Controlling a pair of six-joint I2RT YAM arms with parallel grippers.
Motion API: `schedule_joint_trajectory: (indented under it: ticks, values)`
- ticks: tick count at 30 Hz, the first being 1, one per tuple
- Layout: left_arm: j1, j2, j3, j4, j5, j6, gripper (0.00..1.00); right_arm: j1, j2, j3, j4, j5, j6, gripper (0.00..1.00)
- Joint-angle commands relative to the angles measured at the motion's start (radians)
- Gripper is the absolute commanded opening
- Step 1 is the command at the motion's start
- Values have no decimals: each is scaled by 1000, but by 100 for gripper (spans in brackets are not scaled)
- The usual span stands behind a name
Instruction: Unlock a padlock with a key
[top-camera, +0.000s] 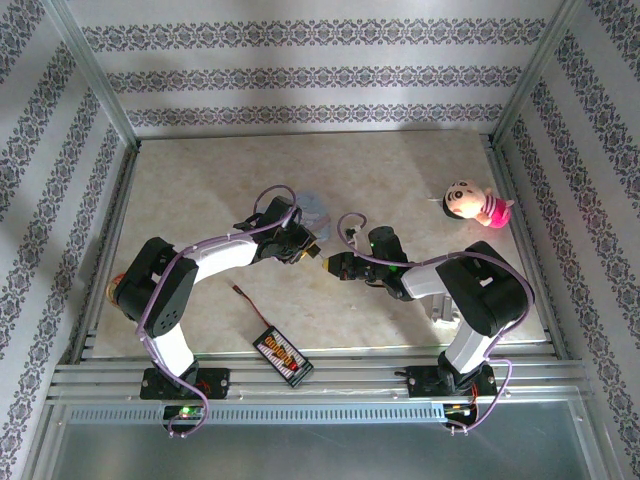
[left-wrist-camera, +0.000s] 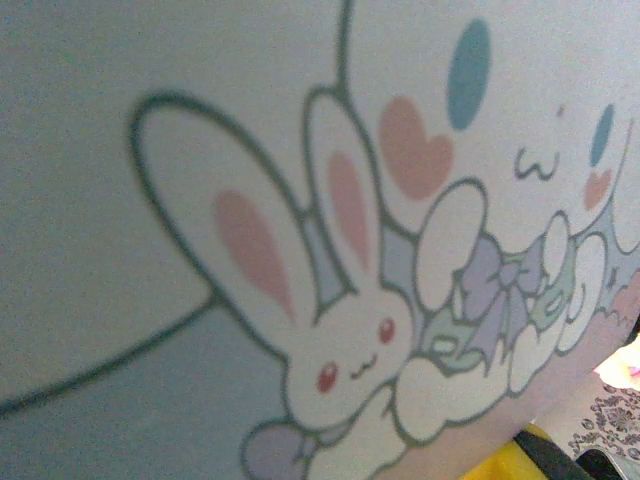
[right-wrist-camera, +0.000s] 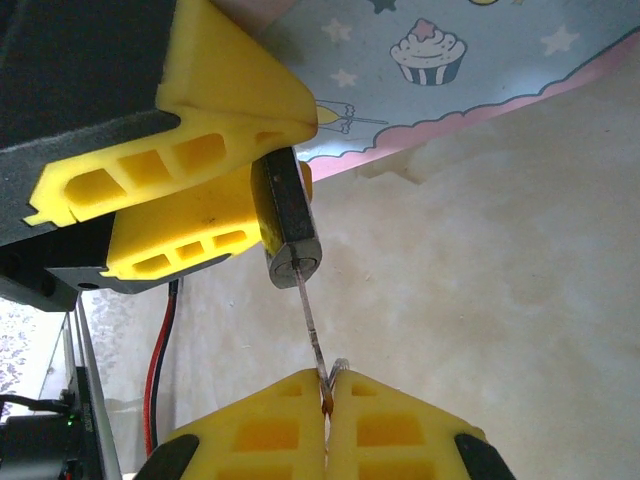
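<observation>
Surface (top-camera: 420, 170): pale and marbled. Your two arms meet over its middle, which appears to put lock and key within reach of both.
Light-blue cartoon tin (top-camera: 316, 208): it sits just beyond the left pincer. The left wrist camera is pressed close to its bunny print, so it gives you no help with the lock.
Left pincer (right-wrist-camera: 275, 175): you have its yellow fingers clamped on the padlock's body, leaving only a narrow gap. It seems to serve as the vise, holding the lock steady with its keyhole end turned toward the other arm.
Right pincer (right-wrist-camera: 327, 400): fully closed, nipping the key's head between its fingertips. That leaves the blade free to point at the lock.
Padlock (right-wrist-camera: 284, 215): small, dark and silvery. It sticks out from between the left fingers, just ahead of your right pincer, and only the key's length separates the two.
Key (right-wrist-camera: 311, 325): a thin silvery blade running from the right fingertips up to the padlock's end face. Its tip meets the keyhole, but you cannot tell how deep it has gone in.
</observation>
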Motion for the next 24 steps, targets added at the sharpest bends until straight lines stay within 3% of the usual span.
schedule_joint_trajectory:
  ticks: [1, 24]
  values:
    - [6, -28, -8, 36, 30, -35, 0, 6, 7, -8, 50, -62, -31, 0]
    - [14, -37, -18, 39, 31, -31, 0, -19, 23, 7, 49, -72, -19, 0]
